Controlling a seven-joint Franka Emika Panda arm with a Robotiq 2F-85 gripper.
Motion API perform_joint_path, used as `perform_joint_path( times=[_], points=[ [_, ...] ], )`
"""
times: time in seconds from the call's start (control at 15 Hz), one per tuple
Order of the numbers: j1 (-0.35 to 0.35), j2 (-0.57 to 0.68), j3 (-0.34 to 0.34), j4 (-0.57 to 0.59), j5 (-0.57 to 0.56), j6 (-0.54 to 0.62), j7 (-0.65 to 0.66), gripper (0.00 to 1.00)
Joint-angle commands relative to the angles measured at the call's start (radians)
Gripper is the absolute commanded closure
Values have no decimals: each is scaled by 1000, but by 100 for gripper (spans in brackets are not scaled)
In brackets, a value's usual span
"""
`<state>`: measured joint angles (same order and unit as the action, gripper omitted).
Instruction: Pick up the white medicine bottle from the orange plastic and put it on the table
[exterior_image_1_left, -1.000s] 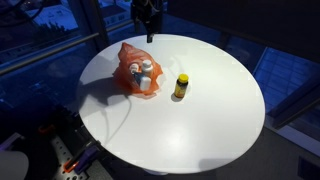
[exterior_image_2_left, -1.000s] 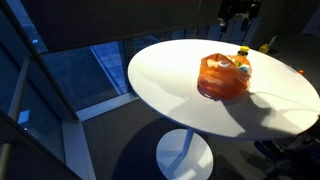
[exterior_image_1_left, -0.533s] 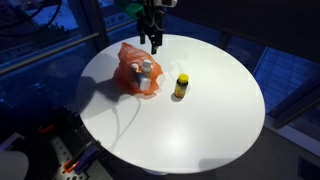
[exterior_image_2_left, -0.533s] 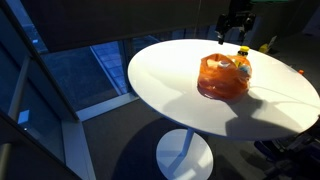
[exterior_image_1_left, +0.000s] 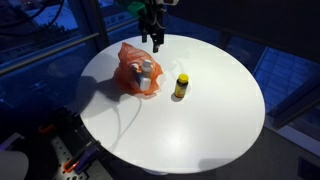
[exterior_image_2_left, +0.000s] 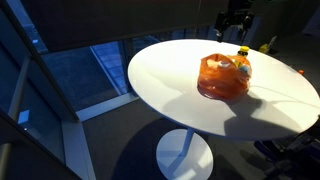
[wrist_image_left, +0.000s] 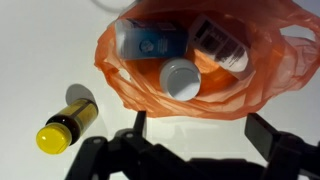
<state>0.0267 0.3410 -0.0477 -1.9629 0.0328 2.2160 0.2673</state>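
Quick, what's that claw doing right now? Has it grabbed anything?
Claw: open, holding nothing, poised above the orange bag with the white bottle inside.

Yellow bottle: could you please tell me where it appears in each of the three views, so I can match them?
In an exterior view: the yellow bottle stands on the table, picture right of the orange bag.
In an exterior view: yellow bottle at upper right, mostly hidden behind the bag.
Wrist view: yellow bottle at lower left, left of the bag.
Shared landmark: the bag.
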Motion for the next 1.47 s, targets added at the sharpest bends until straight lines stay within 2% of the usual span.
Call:
perform_joint_path(
  times=[0.0,0.33,0.8,1.07,1.4],
  points=[
    [-1,-11,1,-22,-7,10,-5,0],
    [-7,-24,-1,-84,-8,38,-25,0],
    [-19,4,-4,-146,-5,148,-81,0],
    [-16,40,0,-149,-4,202,-99,0],
    [-3,81,6,-129,-6,217,-89,0]
  ],
)
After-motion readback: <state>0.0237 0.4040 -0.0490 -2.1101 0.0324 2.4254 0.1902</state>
